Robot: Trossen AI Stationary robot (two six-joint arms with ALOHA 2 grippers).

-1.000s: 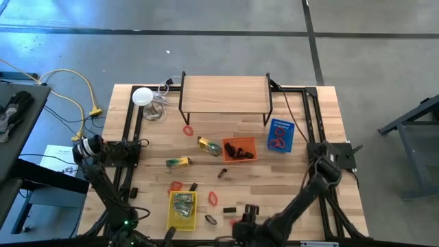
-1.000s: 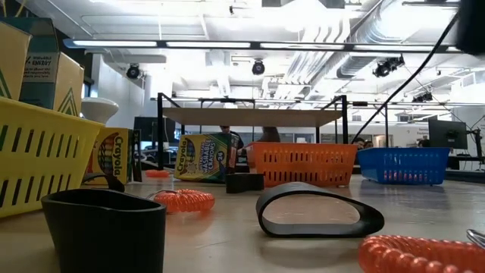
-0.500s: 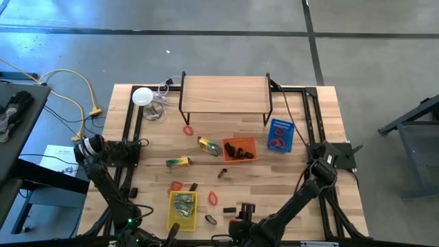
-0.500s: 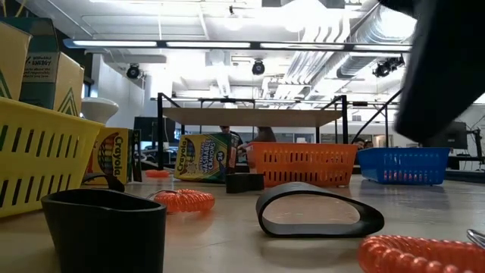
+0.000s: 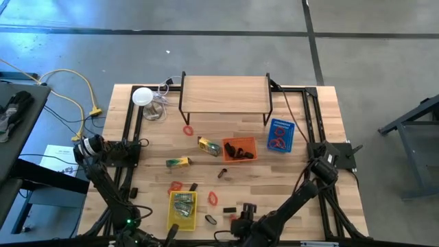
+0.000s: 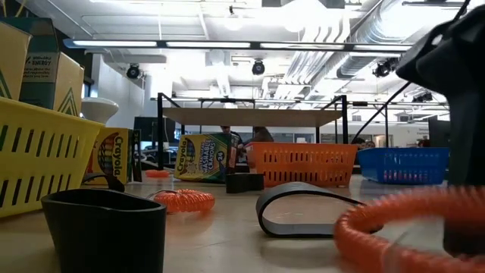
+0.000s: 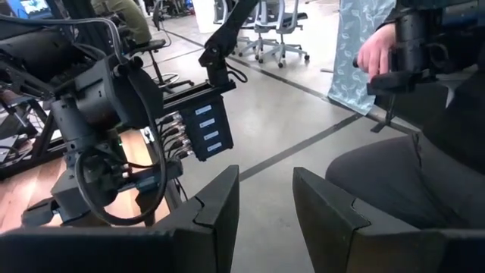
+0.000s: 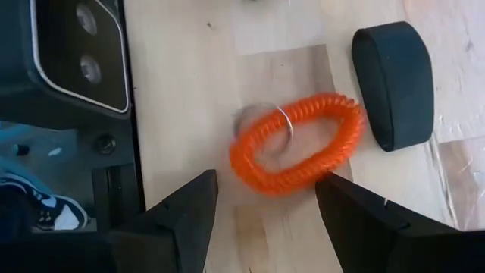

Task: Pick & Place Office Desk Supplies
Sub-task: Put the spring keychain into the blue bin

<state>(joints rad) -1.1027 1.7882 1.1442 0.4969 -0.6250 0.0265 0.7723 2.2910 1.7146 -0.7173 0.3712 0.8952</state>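
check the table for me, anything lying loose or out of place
Several supplies lie loose on the wood outside the baskets: a crayon pack, another, and red coil bands. One more orange coil band lies by the near edge between the right gripper's open fingers. Nothing looks spilled or broken.

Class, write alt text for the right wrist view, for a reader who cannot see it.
An orange coiled band with a metal ring lies on the wooden table, in front of the right gripper, whose dark jaws stand open on either side of it, the right-hand one touching it. A black oval clip lies beside the band, and a dark camera housing is at the table's edge.
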